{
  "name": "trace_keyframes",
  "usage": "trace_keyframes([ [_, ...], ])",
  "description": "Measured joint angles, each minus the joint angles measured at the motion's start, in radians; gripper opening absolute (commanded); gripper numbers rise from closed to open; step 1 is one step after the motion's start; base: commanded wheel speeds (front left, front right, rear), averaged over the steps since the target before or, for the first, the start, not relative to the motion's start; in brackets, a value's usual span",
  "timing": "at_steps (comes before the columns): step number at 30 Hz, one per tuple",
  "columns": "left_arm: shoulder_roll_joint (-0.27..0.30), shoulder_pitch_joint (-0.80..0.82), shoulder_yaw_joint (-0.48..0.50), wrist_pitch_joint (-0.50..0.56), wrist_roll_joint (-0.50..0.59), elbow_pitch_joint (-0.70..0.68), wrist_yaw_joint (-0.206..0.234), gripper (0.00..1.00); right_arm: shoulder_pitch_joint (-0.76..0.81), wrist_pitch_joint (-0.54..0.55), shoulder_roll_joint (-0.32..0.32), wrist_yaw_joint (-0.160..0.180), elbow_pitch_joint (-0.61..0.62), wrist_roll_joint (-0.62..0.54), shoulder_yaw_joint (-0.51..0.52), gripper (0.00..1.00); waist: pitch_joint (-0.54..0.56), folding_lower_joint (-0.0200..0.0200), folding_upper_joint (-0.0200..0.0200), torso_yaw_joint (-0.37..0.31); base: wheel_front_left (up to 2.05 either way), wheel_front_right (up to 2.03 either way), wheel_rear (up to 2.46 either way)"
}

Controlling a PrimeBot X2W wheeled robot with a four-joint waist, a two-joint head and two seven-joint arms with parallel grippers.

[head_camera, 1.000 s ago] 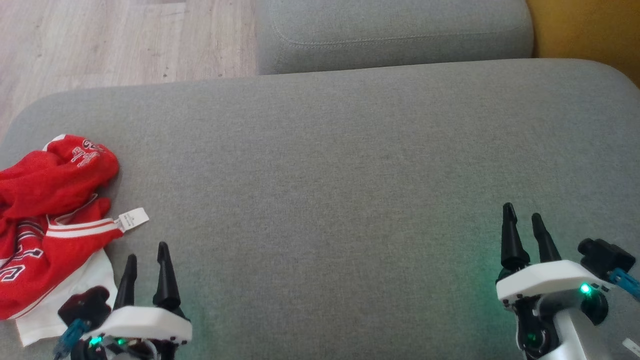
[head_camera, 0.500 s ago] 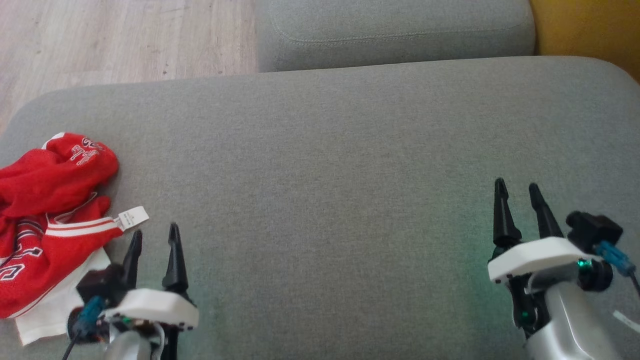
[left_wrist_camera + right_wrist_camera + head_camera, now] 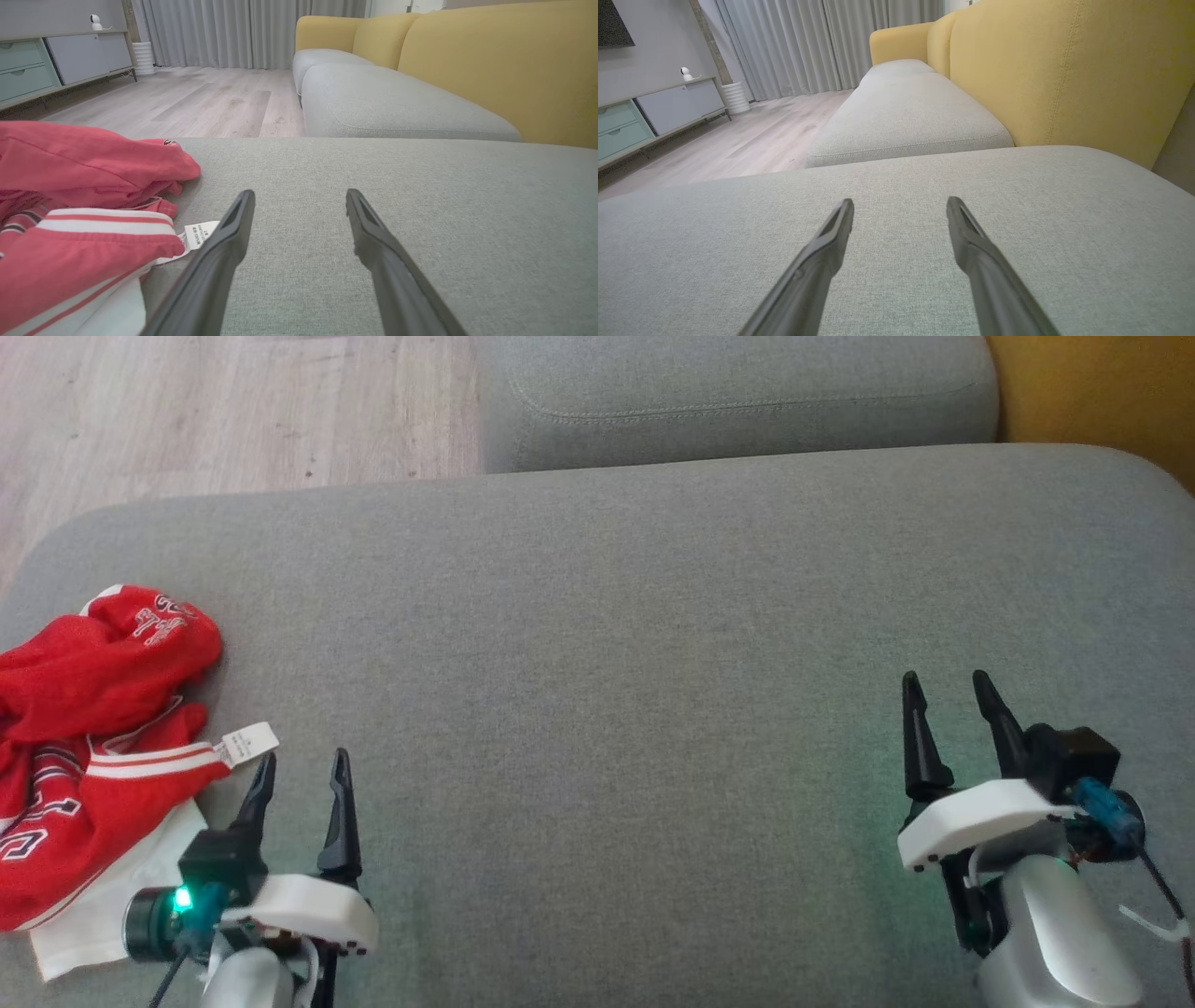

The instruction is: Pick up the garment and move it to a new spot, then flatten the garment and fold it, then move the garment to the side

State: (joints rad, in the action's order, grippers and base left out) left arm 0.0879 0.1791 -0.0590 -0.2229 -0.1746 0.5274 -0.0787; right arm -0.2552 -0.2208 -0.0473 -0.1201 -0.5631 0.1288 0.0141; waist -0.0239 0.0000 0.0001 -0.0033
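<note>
Garment, red and white, lies crumpled at 9 o'clock on cushion, just beside left gripper. It and right gripper gape empty. Likely light, limp: you pinch striped hem near label.

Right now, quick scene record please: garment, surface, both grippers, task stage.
garment: red garment with white trim and lettering, crumpled at the cushion's left edge
label: white care label sticking out on its right side
surface: grey sofa cushion
left: left gripper open, holding nothing, beside the label
right: right gripper open, holding nothing, over bare cushion at far right
stage: garment not yet picked up
</note>
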Motion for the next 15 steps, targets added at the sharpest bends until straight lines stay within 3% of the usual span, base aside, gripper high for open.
trace_keyframes([
  [9, -0.007, -0.01, 0.014, -0.026, 0.102, 0.011, 0.018, 1.0, 0.0, -0.027, 0.0, -0.003, -0.01, -0.105, 0.019, 1.0, 0.011, 0.0, 0.0, -0.002, 0.0, 0.0, 0.0],
  [15, -0.017, -0.033, 0.057, -0.028, 0.103, -0.001, 0.035, 1.0, 0.011, -0.027, 0.0, -0.003, 0.0, -0.071, 0.024, 1.0, 0.018, 0.0, 0.0, -0.005, 0.0, 0.0, 0.0],
])
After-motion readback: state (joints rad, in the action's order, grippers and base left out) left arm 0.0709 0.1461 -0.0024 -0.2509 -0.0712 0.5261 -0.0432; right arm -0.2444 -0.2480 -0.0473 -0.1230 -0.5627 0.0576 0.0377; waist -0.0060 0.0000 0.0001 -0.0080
